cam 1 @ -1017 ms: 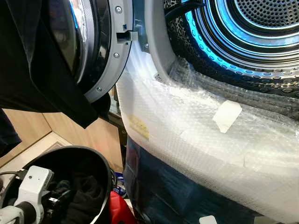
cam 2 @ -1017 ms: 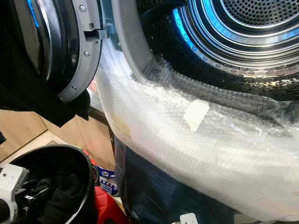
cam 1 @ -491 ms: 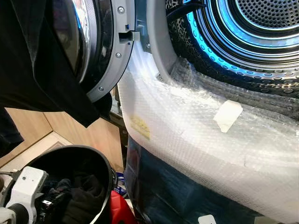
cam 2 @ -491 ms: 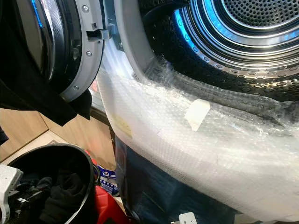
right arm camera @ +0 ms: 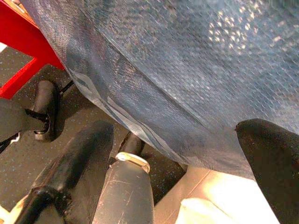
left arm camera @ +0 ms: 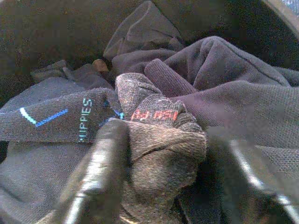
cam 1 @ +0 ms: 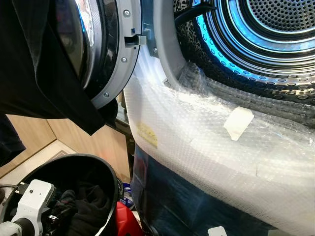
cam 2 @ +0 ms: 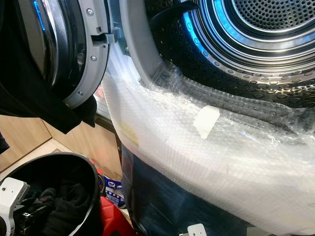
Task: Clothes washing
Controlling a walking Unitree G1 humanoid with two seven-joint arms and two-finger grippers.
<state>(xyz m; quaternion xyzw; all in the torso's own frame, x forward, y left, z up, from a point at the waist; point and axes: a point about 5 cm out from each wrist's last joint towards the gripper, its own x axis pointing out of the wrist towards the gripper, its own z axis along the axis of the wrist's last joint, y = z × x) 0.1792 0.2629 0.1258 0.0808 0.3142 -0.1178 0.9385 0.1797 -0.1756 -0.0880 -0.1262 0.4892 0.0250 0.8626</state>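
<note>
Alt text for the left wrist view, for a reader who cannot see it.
The left gripper reaches into a pile of dark laundry, its two black fingers either side of a bunched dark sock with small red lettering. Beside it lies another dark sock with blue lettering, inside a black basket.

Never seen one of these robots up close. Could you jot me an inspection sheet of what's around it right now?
Surface: dark speckled floor.
Job's things: washer door open, drum lit blue; black basket holding dark clothes.
Clutter: bubble wrap over the washer front; red item beside the basket.
Grippers: left gripper in the basket, fingers around a dark sock; right gripper hangs low, open.
Cables: black cable at the left gripper.
Surroundings: dark garment hanging over the door.
</note>
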